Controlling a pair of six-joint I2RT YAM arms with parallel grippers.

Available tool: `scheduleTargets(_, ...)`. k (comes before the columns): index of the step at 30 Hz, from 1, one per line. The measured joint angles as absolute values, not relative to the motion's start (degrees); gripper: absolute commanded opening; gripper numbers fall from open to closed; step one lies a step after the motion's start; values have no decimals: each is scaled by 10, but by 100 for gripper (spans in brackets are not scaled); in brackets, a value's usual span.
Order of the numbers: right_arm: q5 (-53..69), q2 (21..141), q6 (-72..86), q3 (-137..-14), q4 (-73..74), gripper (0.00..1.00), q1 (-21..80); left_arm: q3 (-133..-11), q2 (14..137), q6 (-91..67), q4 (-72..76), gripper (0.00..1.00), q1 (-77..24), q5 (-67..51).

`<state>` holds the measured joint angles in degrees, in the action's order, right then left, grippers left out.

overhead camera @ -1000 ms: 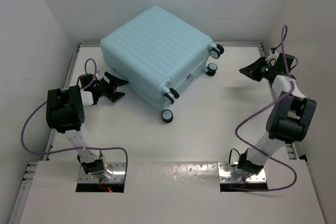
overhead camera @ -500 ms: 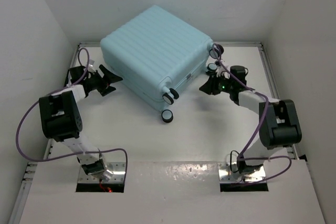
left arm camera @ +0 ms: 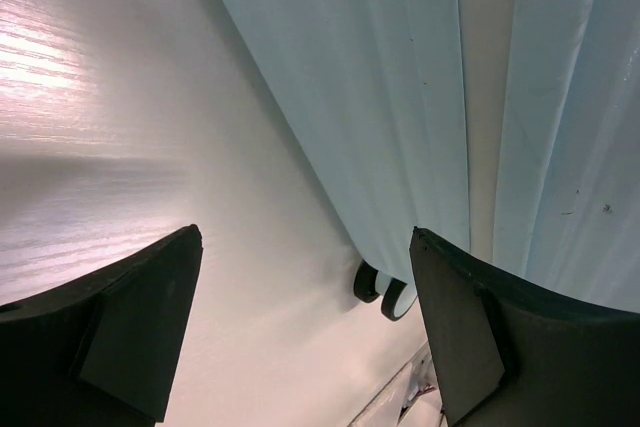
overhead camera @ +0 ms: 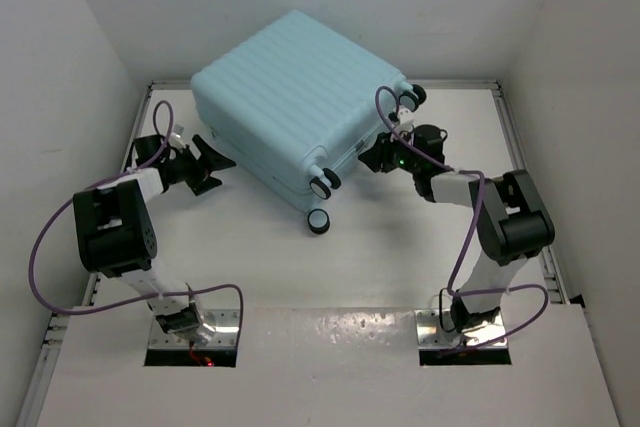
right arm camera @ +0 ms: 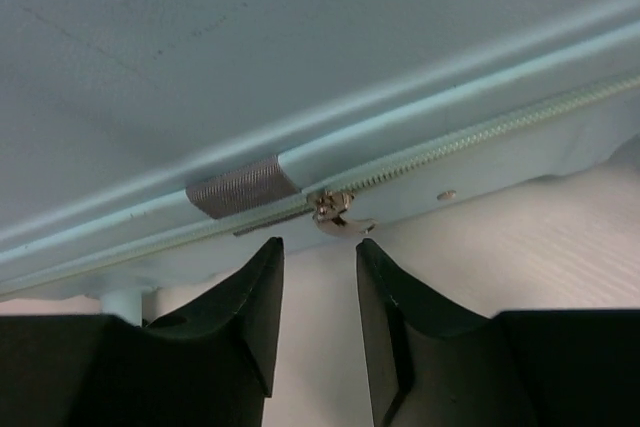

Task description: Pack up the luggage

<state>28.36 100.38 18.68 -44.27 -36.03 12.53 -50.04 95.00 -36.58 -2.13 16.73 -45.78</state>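
luggage [overhead camera: 295, 97]: closed, lay far-centre on surface [overhead camera: 400, 257] | right end effector [overhead camera: 372, 157]: had swung in from far right to zipper pull [right arm camera: 338, 217], narrowly parted, empty | left end effector [overhead camera: 212, 162]: wide, beside left shell | unzipping likely next

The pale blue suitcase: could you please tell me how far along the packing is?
Nothing looks done yet: the suitcase lies closed on the table, zipper shut. In hand: the right gripper, slightly open, sits just short of the zipper pull; the left gripper, wide open, hovers by the case's side. Left: unzipping, opening it and packing; nothing to pack is in view.
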Motion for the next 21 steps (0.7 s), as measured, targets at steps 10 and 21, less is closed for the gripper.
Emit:
scheduleTargets(10, 223, 1043, 169, -464, -380, 19, 145, -500, 950, -362, -26, 88, 170, -456)
scheduleTargets(21, 208, 1043, 156, -454, -420, 0, 135, -501, 950, -359, -26, 88, 174, -456)
